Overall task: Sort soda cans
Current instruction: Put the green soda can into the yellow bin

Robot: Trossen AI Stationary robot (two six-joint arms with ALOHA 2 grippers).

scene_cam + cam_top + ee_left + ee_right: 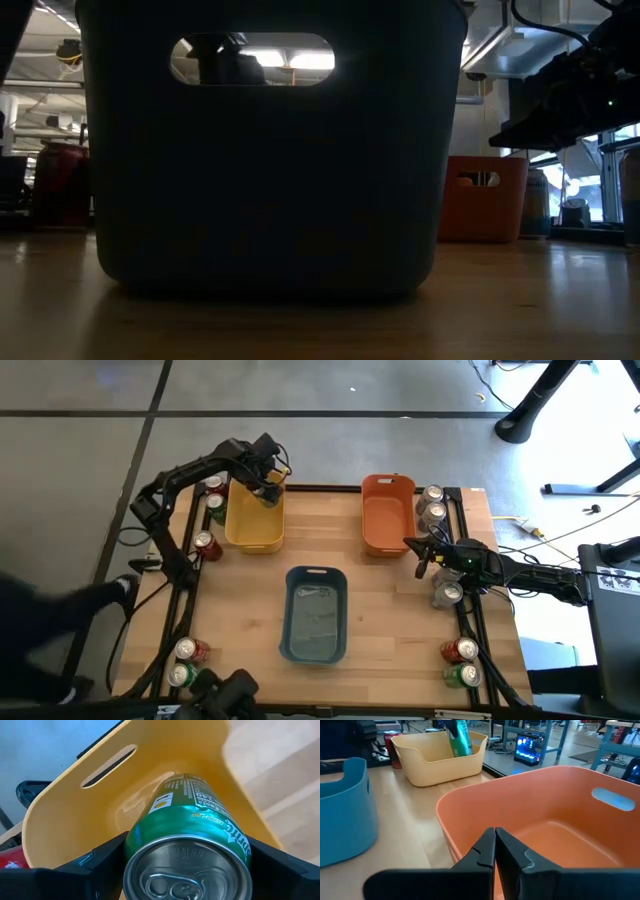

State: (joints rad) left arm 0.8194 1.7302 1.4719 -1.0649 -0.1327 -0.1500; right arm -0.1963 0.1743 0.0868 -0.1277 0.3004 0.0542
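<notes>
My left gripper hangs over the far end of the yellow bin, shut on a green soda can. In the right wrist view the green can stands nearly upright, its lower end down between the yellow bin's walls. My right gripper waits shut at the near right edge of the orange bin, touching nothing. More soda cans stand along the table's left edge and right edge. My left gripper pinches the green can between its two fingers, one on each side of the wall near the silver top. The fingers come from above, pointing steeply down. The can hangs top up, slightly tilted; whether its bottom touches the bin floor does not show.
A blue bin stands at the table's middle, toward the near edge, and fills the low view. Cans stand at the near left corner and near right corner. Bare wood lies between the bins.
</notes>
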